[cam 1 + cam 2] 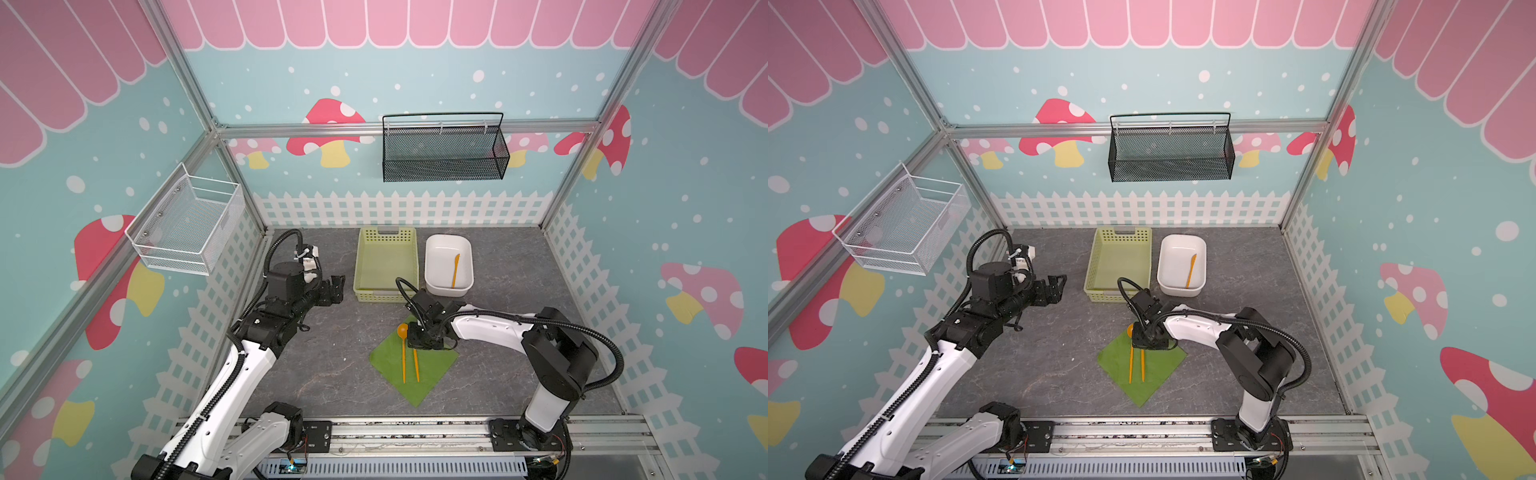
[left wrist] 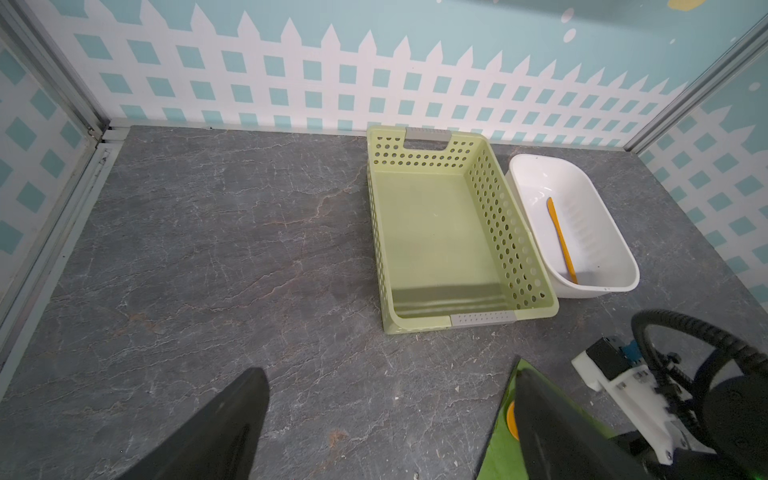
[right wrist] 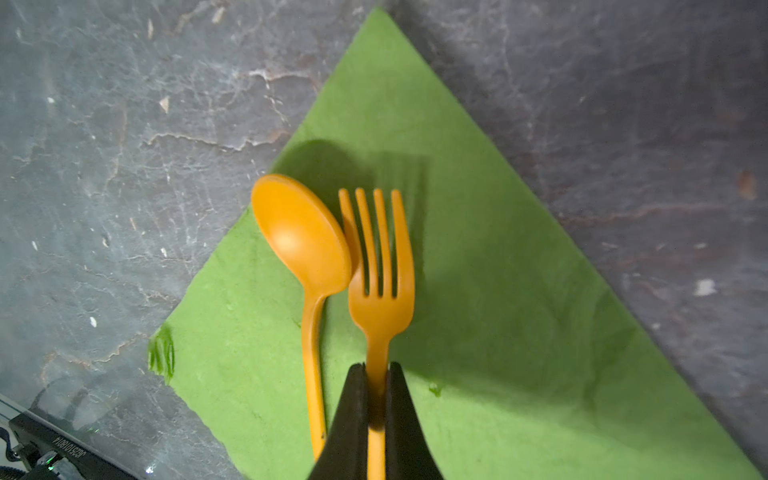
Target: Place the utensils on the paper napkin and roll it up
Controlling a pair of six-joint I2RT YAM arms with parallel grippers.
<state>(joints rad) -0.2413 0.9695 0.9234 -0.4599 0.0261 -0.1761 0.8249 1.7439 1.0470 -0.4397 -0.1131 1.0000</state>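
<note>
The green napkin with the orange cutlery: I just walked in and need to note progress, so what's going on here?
The right gripper is shut on the handle of the fork, holding it over the paper napkin close beside the spoon, which already lies on the napkin. The knife is still in the white dish. The left gripper is open, holds nothing and hovers near the yellow-green basket. The napkin lies flat, not yet rolled.

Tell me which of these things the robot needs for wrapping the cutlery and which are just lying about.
Needed: green napkin, spoon lying on it, fork in the right gripper, knife in the white dish.
Lying about: yellow-green basket, black mesh basket and white wire basket on the walls.
</note>
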